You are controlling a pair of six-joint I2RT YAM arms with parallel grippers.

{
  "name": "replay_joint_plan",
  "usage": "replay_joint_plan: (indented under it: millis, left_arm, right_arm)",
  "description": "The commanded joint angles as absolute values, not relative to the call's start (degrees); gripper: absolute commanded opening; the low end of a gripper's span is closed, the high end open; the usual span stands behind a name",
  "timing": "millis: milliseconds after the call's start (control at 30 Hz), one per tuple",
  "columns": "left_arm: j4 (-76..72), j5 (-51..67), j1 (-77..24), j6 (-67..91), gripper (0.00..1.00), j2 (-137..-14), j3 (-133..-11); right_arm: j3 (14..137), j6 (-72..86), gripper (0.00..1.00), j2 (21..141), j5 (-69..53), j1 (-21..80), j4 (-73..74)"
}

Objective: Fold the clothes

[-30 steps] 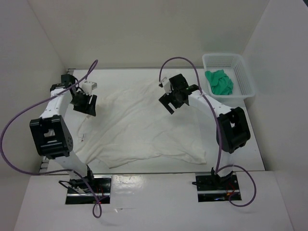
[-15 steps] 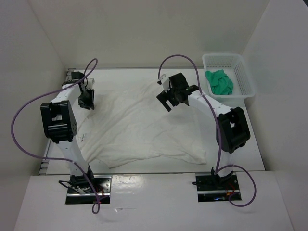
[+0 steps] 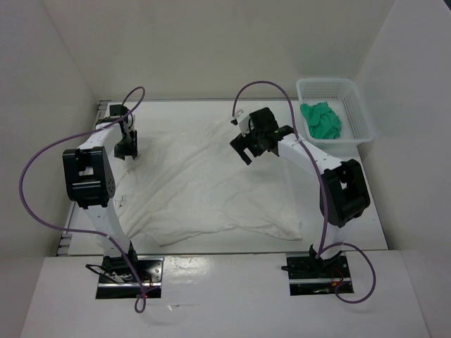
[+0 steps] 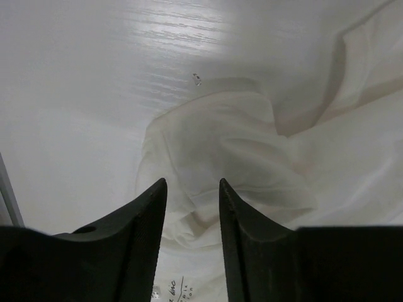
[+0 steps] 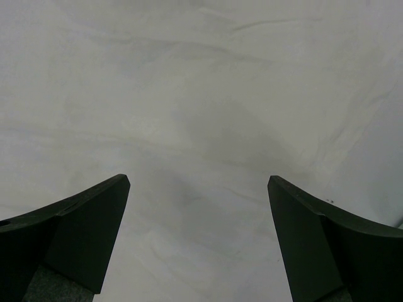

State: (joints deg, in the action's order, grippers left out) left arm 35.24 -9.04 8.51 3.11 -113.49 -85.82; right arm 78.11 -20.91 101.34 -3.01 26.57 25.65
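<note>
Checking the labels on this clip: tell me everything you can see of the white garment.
The white garment is one large piece of thin, soft-looking fabric, with small dark lettering near its left edge, spread mostly flat but wrinkled on the table. Its far left corner is bunched into folds at the fingers of the left end effector; whether it is gripped cannot be told. The right end effector, open, hangs over its far middle, seemingly not touching.

Bare tabletop runs along the far edge and down the right edge, open for passage. A white mesh basket blocks the far right corner. The spread white garment covers the middle, and walls close three sides.
</note>
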Motion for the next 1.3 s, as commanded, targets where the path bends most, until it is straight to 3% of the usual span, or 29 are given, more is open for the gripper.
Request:
replay_joint_plan:
  millis: [0, 133, 300, 600, 933, 1267]
  left_arm:
    - [34.4, -10.5, 8.9, 4.9, 0.48, -111.8, -84.6]
    - [34.4, -9.3, 9.5, 5.4, 0.58, -113.6, -84.6]
    - [35.0, -8.2, 10.5, 6.0, 0.58, -116.8, -86.0]
    - [36.0, -6.9, 10.5, 6.0, 0.43, -119.0, -86.0]
    - [37.6, -3.1, 11.1, 3.3, 0.03, -116.1, -86.6]
    - [38.7, -3.3, 14.1, 2.0, 0.00, -113.8, -87.9]
  right_arm:
    - [77.5, -22.0, 0.99, 97.1, -4.8, 26.2, 22.9]
    - [77.0, -22.5, 0.99, 95.5, -5.4, 26.2, 22.9]
    - [76.4, -22.5, 0.99, 94.2, -6.1, 26.2, 22.9]
    - [75.9, -22.5, 0.99, 93.1, -6.6, 26.2, 22.3]
    - [75.3, -22.5, 0.99, 93.1, -6.1, 26.2, 21.8]
    - [75.3, -22.5, 0.99, 91.4, -7.7, 26.2, 21.3]
